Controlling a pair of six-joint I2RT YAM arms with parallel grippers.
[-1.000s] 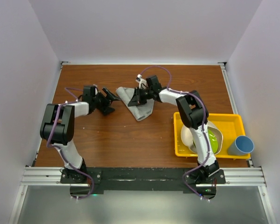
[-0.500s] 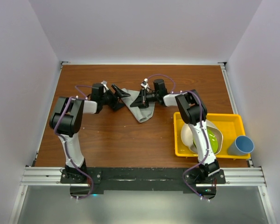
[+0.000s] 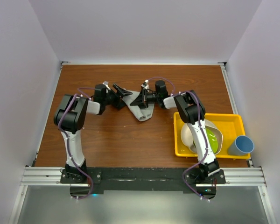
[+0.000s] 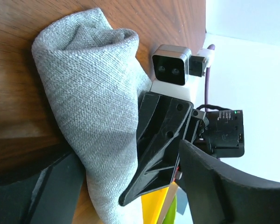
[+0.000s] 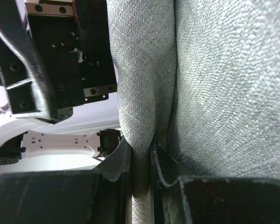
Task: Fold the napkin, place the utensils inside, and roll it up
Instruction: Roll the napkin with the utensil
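Top external view shows the grey napkin point(image 3: 143, 111) lying bunched up at the far middle of the brown desk point(image 3: 112, 135). The right fingers point(image 3: 140, 100) reach in from the right and pinch a fold of the napkin tight. The right wrist view shows the cloth squeezed between them. The left fingers point(image 3: 121, 90) are at the napkin's left corner, spread wide apart, with the end of the cloth between them. A yellow tray point(image 3: 233, 120) with a blue cup point(image 3: 241, 145) in it sits on the right.
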